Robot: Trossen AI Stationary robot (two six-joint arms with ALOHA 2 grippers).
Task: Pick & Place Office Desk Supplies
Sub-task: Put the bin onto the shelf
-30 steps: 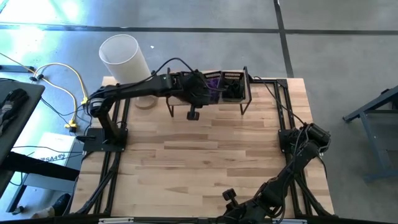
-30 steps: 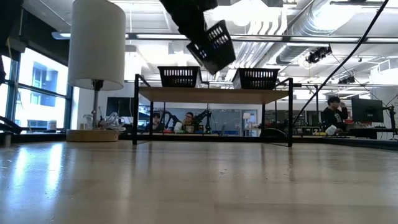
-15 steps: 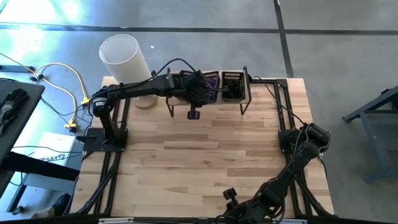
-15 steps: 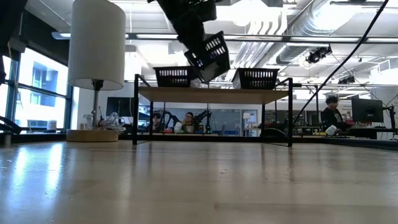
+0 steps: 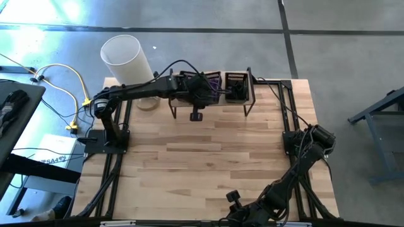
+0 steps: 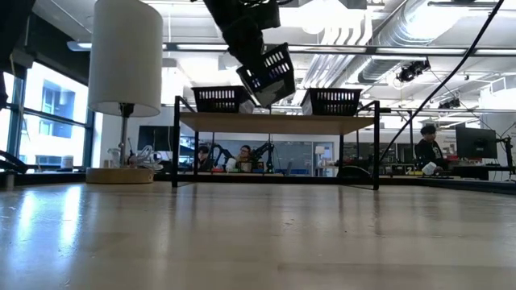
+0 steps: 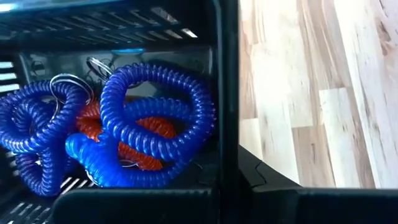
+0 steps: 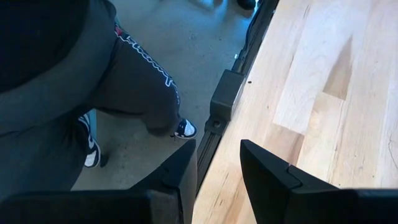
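Left claw [image 6: 256, 76] grips a tilted black mesh tray [image 6: 268, 72]; inside it, just ahead, tangled blue coil loops [image 7: 146, 134] over red ones [image 7: 93, 118]. Right claw [image 8: 214, 168] stands parted, empty.

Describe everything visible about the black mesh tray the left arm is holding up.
The black mesh tray is square with slotted plastic-looking walls. It hangs tilted in the air above the wooden shelf, between two more trays standing there, held by the left gripper. Inside lie blue coil loops tangled over a red coil.
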